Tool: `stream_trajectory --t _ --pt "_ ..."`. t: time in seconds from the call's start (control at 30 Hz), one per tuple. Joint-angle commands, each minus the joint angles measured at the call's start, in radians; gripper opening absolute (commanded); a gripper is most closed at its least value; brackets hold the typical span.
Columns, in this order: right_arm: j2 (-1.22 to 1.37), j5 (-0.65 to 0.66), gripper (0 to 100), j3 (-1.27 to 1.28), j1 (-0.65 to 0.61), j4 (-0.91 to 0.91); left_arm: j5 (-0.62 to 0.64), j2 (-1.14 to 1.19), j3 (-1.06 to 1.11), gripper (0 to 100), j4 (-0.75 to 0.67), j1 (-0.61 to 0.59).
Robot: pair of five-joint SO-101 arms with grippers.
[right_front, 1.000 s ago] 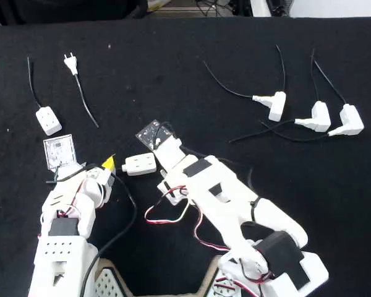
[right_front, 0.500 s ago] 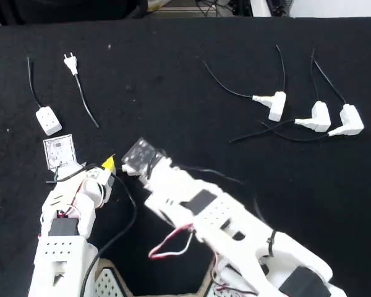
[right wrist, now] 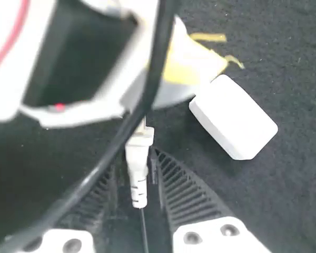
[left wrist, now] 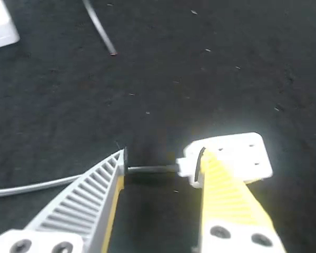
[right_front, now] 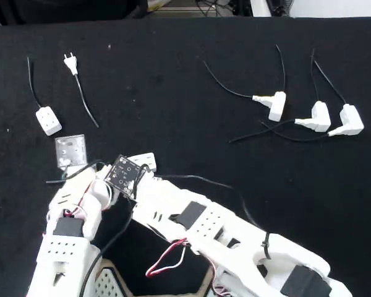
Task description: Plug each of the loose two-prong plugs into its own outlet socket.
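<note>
White plug (right wrist: 138,174) clamped in right pincer (right wrist: 136,161), socket (right wrist: 233,124) just beside, left pincer (left wrist: 160,158) apart

Left arm (right_front: 59,247), right arm (right_front: 235,241): white, boxy, with black blocks (right_front: 188,213). Red-white wires (right_front: 167,261) loop out. Left gripper (left wrist: 160,158): one yellow finger (left wrist: 226,200), one pale ribbed finger (left wrist: 89,197), maybe grey. Small screws (left wrist: 218,232) near base.

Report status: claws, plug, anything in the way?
Left claw open, beside the socket. Right claw at the plug, grip unclear. Black cable crosses right beside it.
</note>
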Motion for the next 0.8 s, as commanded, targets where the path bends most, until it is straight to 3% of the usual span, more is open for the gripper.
stream_trajectory --t 0.0,0.23,0.77 --pt "-0.010 -0.015 1.1 -0.007 -0.015 -0.031 -0.052 -0.009 -0.045 24 -0.011 0.058" --pt "-0.061 -0.015 1.1 0.001 -0.011 -0.021 -0.072 -0.009 -0.018 24 -0.015 0.058" --pt "-0.616 -0.015 1.1 0.262 0.035 -0.017 -0.072 -0.009 -0.018 24 -0.015 0.058"
